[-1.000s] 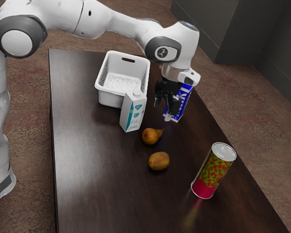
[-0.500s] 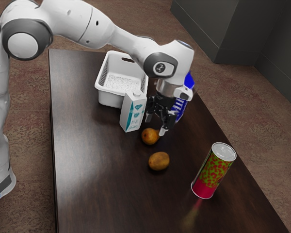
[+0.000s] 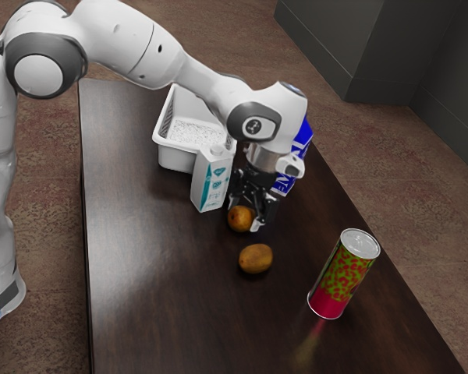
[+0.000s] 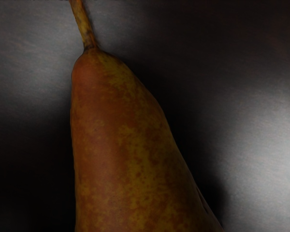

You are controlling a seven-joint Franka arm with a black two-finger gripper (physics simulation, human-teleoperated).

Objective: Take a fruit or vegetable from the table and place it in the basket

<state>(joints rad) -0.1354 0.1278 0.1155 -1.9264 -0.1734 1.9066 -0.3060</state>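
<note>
- Over the dark table (image 3: 148, 304), brought lower with the gripper (image 3: 244, 216) than in the earlier frame, now right down at the pear (image 3: 239, 220).
- Keeping the fingers (image 3: 256, 226) spread about as wide as before, one to each side of the pear; cannot tell whether touching it.
- Leaving the pear on the table, in much the same spot as a moment ago, between the carton (image 3: 207, 191) and the rounder brown fruit (image 3: 256, 259).
- Looking down in the wrist view on the pear's tapering neck and stem, mottled rusty red and olive.
- Seemingly shifted a touch toward the exterior view's left, in the case of the carton, still upright.
- Covering more of the white basket's (image 3: 176, 158) far side with the arm than before.
- No change seen in the rounder fruit or the patterned can (image 3: 345, 273); nor in the blue-and-white box (image 3: 284, 184), partly hidden behind the gripper.
</note>
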